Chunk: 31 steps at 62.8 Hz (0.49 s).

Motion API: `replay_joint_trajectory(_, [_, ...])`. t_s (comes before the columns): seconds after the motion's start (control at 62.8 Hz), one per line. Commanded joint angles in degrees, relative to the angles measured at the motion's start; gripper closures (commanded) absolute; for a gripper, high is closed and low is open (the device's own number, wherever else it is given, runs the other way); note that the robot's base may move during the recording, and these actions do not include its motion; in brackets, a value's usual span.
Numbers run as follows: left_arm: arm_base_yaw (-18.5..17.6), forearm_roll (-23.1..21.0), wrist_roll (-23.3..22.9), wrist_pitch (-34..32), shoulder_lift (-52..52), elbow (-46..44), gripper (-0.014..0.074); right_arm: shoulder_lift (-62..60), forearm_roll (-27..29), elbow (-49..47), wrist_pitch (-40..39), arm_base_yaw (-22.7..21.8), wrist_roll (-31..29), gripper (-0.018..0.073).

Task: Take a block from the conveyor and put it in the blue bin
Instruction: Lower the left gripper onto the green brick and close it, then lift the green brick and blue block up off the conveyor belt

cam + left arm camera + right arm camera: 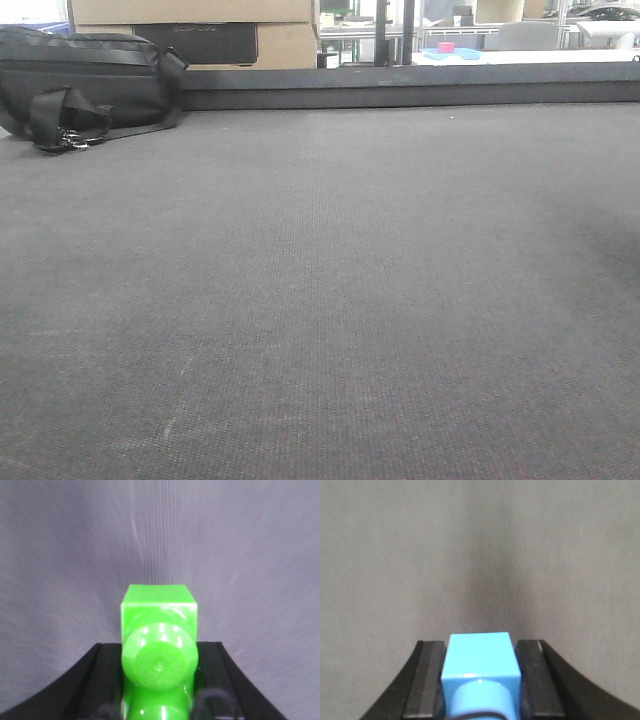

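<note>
Your left gripper (159, 646) was clamped on a green block (159, 601), your right gripper (480, 645) on a blue block (480, 656). Each block's long axis pointed straight out between the fingers, over the conveyor (320, 300), edges out of sight.

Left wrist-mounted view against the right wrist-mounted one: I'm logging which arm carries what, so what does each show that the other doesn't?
Only the left wrist view: a green block with a round stud facing the camera, clamped in the left claw. The conveyor behind it looks purple-tinted and streaked.
Only the right wrist view: a blue block clamped in the right claw, over a plain grey weave.
Shared: black fingers flanking a block, with the belt filling the background. Neither view shows a bin.
</note>
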Motion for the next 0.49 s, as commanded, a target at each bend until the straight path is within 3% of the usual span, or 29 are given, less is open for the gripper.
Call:
replay_joint_trajectory(0.0, [-0.1,-1.4,-1.0,-1.3,-5.7,-0.7,0.0708,-2.7,-0.7,-0.5,-0.7,0.1,0.1,0.0721])
replay_joint_trajectory(0.143, [-0.1,-1.4,-1.0,-6.5,-14.6,0.1,0.0708,-7.1,0.1,-0.5,-2.3,0.1,-0.1,0.0721])
replay_joint_trajectory(0.478, [-0.1,-5.9,-1.0,-28.6,-36.1,14.2,0.0708,-19.4,0.1,13.2,-28.1,0.1,-2.6,0.0721])
